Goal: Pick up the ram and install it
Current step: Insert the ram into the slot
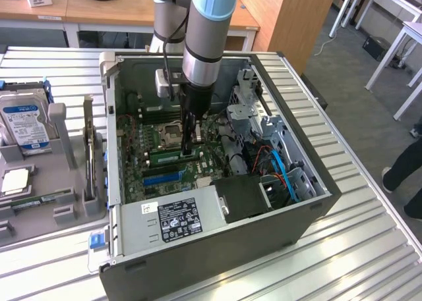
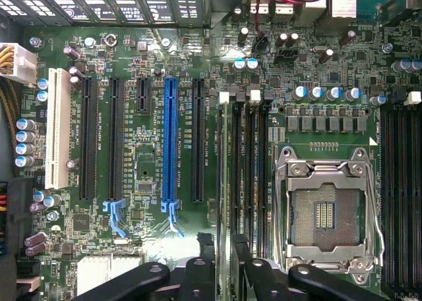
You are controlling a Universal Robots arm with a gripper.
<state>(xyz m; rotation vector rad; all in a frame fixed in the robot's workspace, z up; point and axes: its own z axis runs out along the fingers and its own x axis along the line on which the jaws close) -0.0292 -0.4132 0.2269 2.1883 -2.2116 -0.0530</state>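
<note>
1. Your arm reaches down into the open computer case [image 1: 264, 248], which stands on the ribbed metal bench [image 1: 369, 248]. The tool [image 1: 190, 149] hangs over the motherboard [image 1: 217, 166], just beside the CPU socket [image 1: 173, 133].
2. In the wrist view you see the tool [image 2: 223, 261] open around the ram [image 2: 224, 182]. Its two dark fingers [image 2: 206, 268] sit on either side of the thin board and stand clear of its faces.
3. The ram stands on its long edge and runs along the bank of memory slots just beside the CPU socket [image 2: 326, 212], parallel to the socket's near side. In the exterior view you see it as a green strip [image 1: 165, 157] close against the socket, reaching out from the tool.
4. You cannot tell from either view whether the ram is pressed fully home in its slot or only resting on top of it.
5. The CPU socket is bare, with its metal frame latched down around the contact field.
6. The blue expansion slot [image 2: 169, 143] lies on the far side of the ram from the CPU socket. The black slots run alongside it, and the white slot [image 2: 58, 126] lies farther out still.
7. Outside the case, well apart from the CPU socket toward the exterior view's left, a hard drive [image 1: 23, 120] with a blue-and-white label stands in a grey holder tray [image 1: 66, 182].
8. Far from the CPU socket, at the exterior view's right edge, a person's leg [image 1: 403, 163] stands on the floor.
</note>
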